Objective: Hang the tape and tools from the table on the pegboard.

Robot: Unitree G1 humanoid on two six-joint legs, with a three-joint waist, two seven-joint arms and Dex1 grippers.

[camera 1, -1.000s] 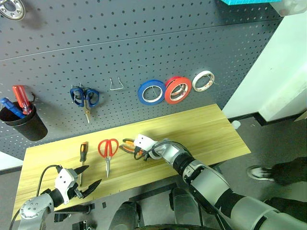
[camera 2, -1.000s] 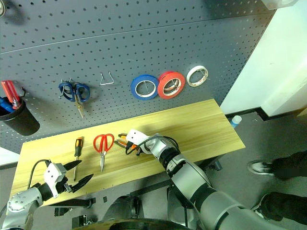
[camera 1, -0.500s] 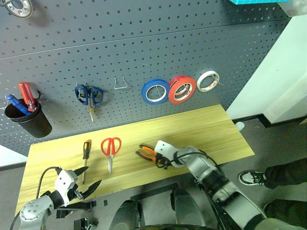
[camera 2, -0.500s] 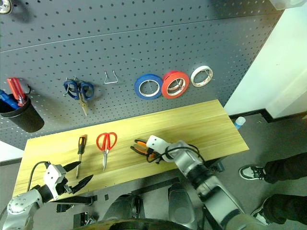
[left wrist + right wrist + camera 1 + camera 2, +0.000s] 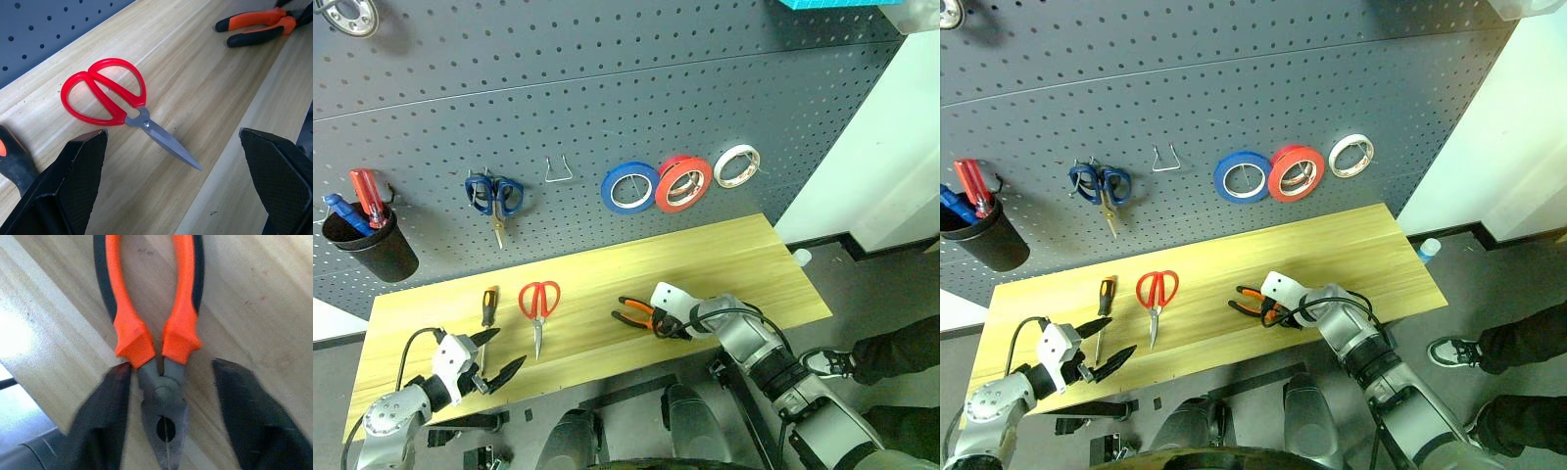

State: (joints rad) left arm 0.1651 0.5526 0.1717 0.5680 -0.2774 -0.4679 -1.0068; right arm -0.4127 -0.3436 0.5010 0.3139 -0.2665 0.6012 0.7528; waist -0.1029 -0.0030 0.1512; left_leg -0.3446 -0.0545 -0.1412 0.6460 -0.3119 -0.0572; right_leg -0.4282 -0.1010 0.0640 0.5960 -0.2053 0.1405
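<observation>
The red tape (image 5: 683, 184) hangs on the dark pegboard (image 5: 607, 88) between a blue and a whitish roll. On the wooden table (image 5: 734, 259) lie the orange-and-black screwdriver (image 5: 487, 307), the red scissors (image 5: 537, 300) and the orange-handled pliers (image 5: 637, 313). My right gripper (image 5: 670, 327) is at the pliers' head, open: in the right wrist view its fingers (image 5: 108, 416) stand apart on either side of the steel head of the pliers (image 5: 157, 338). My left gripper (image 5: 498, 354) hovers open at the table's front edge, near the screwdriver, facing the scissors (image 5: 105, 93).
Blue-handled scissors (image 5: 492, 194) and an empty wire hook (image 5: 558, 171) are on the board. A black cup (image 5: 374, 253) at far left holds a red-handled screwdriver (image 5: 364, 196). The blue roll (image 5: 628, 187) and whitish roll (image 5: 736, 164) flank the tape. A person's shoe (image 5: 822, 362) is right of the table.
My right gripper slid to the right along the table with the pliers, then its fingers opened off them. The left gripper stayed where it was, open. The camera shifted a little.
</observation>
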